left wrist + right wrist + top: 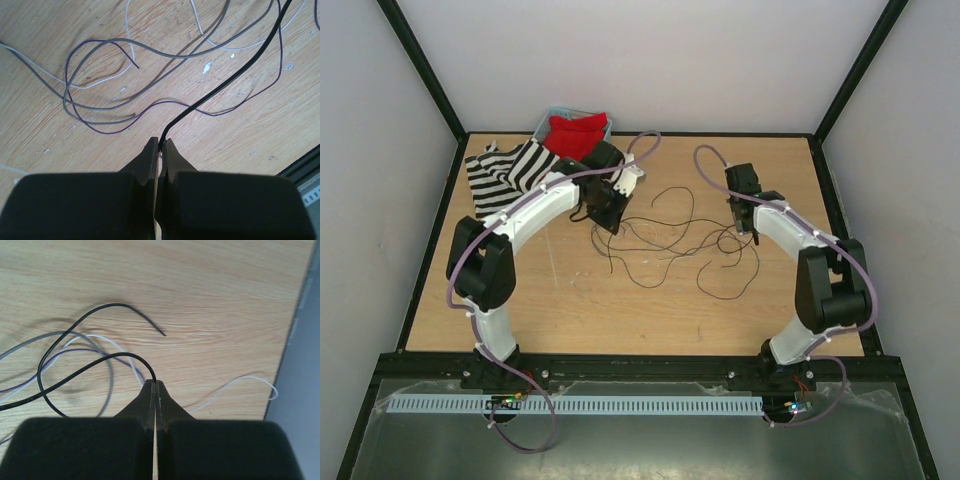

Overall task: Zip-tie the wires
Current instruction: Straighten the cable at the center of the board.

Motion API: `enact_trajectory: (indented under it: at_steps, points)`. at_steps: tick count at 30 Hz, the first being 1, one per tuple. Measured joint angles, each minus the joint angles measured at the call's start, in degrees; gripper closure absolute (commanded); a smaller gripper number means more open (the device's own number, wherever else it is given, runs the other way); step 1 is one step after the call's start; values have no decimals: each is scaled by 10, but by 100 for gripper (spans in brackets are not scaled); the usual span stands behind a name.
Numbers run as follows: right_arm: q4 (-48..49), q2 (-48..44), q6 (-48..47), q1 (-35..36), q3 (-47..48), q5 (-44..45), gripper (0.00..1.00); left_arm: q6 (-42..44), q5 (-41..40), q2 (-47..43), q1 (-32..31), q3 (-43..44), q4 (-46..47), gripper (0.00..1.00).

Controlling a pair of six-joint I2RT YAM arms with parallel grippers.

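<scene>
A white slotted strip [570, 405] runs along the near rail, its marks too small to read. The left tool [161, 145] and the right tool [156, 385] are each pinched closed on a black strand of the wires [670, 240], which loop across the middle of the scuffed pale-wood desk [620, 320]. Beyond lie a striped cloth [505, 175] and what appears to be a blue tub [548, 120] of red fabric, with white walls behind.

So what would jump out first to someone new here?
The loose tangle of thin wires mid-table, with the left hand and right hand each pinched shut on a black wire. Then the striped cloth and red fabric at the far-left corner.
</scene>
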Motion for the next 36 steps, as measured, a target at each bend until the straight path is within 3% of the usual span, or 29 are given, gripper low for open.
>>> enact_trajectory:
  at_steps: [5,14,17,24,30,36]
  points:
    - [6,53,11,10,0,-40,100,10,-2,6,17,16,-14,100]
    - [26,68,21,12,0,-116,54,24,-4,64,36,21,-37,100]
    - [27,63,21,12,0,-129,46,25,-5,82,39,21,-41,100]
    - [28,10,23,12,3,-156,45,26,-5,89,40,21,-43,100]
    - [32,-32,35,12,3,-242,45,25,-4,89,40,21,-44,100]
    - [37,-105,44,23,-67,-317,46,25,-5,89,40,21,-44,100]
